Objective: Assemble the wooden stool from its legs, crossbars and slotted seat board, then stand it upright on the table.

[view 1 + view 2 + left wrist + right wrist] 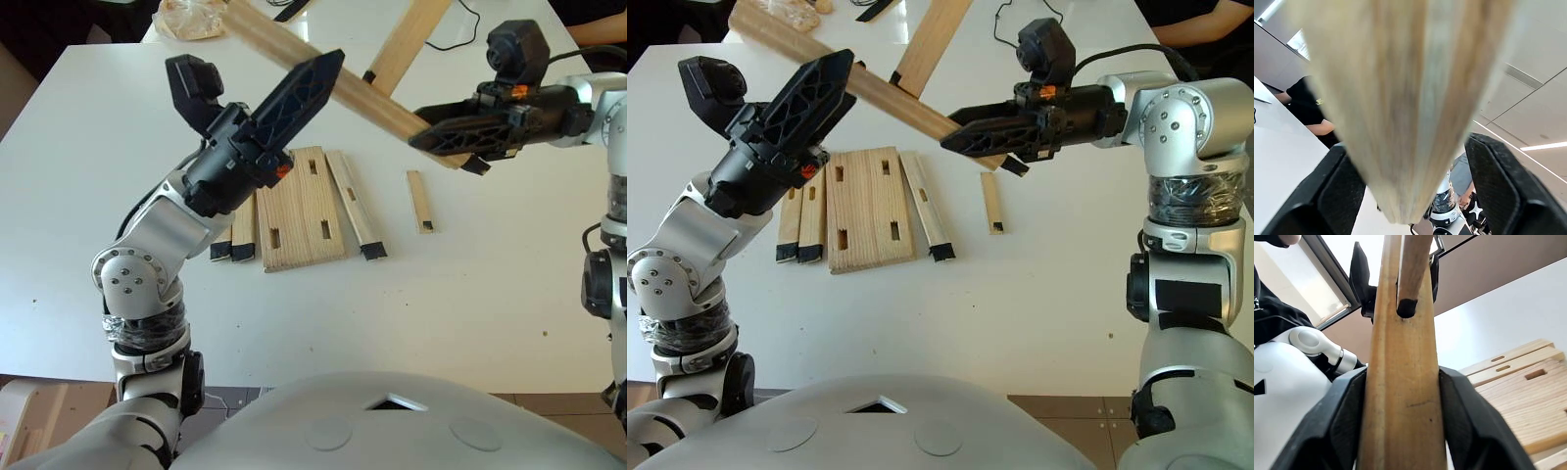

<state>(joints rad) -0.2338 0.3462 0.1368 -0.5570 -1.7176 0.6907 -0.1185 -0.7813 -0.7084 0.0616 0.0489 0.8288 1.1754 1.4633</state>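
Observation:
A long wooden leg [377, 103] hangs slanted in the air above the table, and both grippers hold it. My left gripper [309, 83] is shut on its middle part, with a black finger [1337, 196] on each side of the wood. My right gripper [431, 135] is shut on its near end [1400, 382]. A second wooden piece [407, 39] meets the leg from the far side, its dark tip [1406, 308] against it. Below, the slotted seat board [304, 206] lies flat on the table.
Two legs with black feet [243, 230] lie left of the board, partly under my left arm. Another leg [355, 204] lies along its right edge, and a short crossbar [420, 201] farther right. A bag [191, 18] and a cable [460, 34] sit at the far edge.

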